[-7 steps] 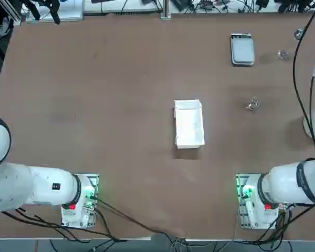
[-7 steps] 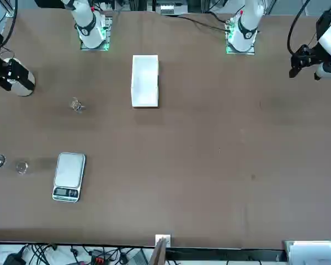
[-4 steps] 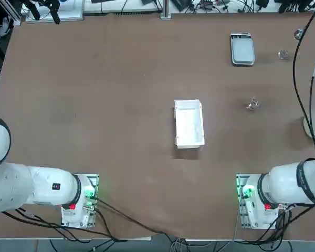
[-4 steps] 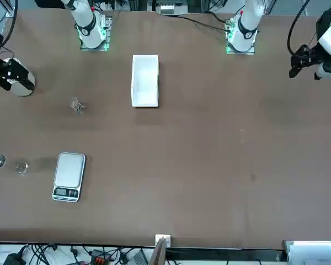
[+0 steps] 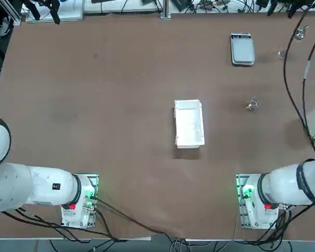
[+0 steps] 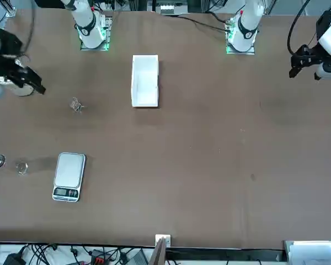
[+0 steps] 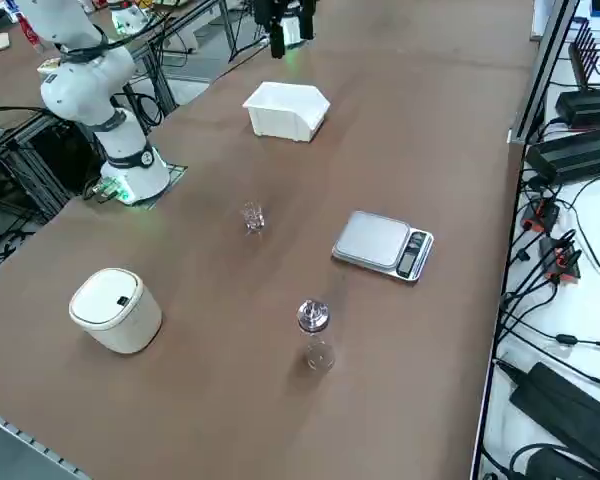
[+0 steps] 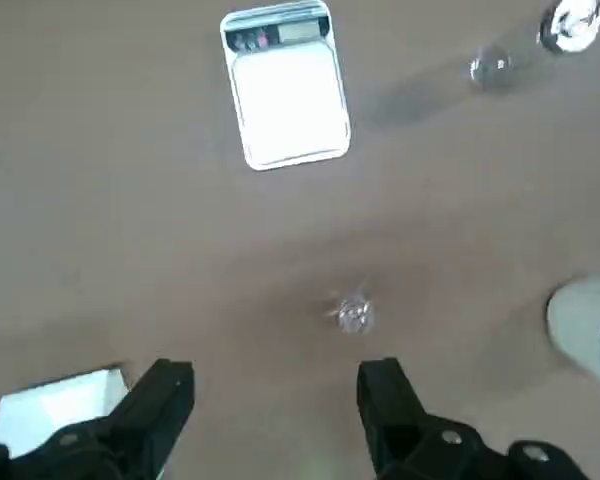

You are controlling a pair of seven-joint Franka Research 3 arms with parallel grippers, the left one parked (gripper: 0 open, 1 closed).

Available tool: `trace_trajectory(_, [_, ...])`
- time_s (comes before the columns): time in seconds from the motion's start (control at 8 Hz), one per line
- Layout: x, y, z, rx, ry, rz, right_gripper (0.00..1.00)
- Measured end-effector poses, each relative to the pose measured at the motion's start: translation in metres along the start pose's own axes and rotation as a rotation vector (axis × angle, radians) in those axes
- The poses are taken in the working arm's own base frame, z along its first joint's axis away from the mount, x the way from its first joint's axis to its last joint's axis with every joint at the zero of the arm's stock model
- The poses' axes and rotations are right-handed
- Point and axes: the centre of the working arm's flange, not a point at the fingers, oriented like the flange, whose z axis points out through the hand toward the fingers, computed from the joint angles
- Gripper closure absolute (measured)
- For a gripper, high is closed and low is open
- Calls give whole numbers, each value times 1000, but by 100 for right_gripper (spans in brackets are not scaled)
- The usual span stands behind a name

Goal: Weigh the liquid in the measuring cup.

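Right gripper (image 8: 275, 395) hangs high above the table (image 5: 121, 79), out near the table's right edge, fingers (image 8: 160, 395) spread wide apart and holding nothing. In the front view the gripper (image 6: 30, 83) shows as a dark blurred shape over the white cup. In the wrist view the measuring cup sits on the table far below, in line with the gap between the fingers, no contact.

Measuring cup (image 5: 252, 104): small, clear, standing upright on the bare table, in the right half, roughly midway between the robot-side edge and the far edge. Seen also from the side (image 7: 252, 216) and from the wrist (image 8: 354, 314). Liquid level cannot be told.

Scale (image 5: 242, 49): grey plate, display end toward the far edge, lying near the far right corner, well apart from the measuring cup. Plate is bare (image 8: 288, 95).

Tray (image 5: 189, 123): white, rectangular, near the table's centre, long side running from the robot side toward the far edge.

White cup (image 7: 115, 309): opaque, at the right edge, nearer the robot side than the measuring cup.

One small piece near the far right corner, beside the scale: a standing clear container with a shiny metal lid.
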Motion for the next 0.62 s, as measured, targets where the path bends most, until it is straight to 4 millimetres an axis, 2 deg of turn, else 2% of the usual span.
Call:
trace_trajectory(0.38, [-17,-51,48,-77,15,207,0])
trace_trajectory(0.62, [-47,-102,104,-234,85,324,0])
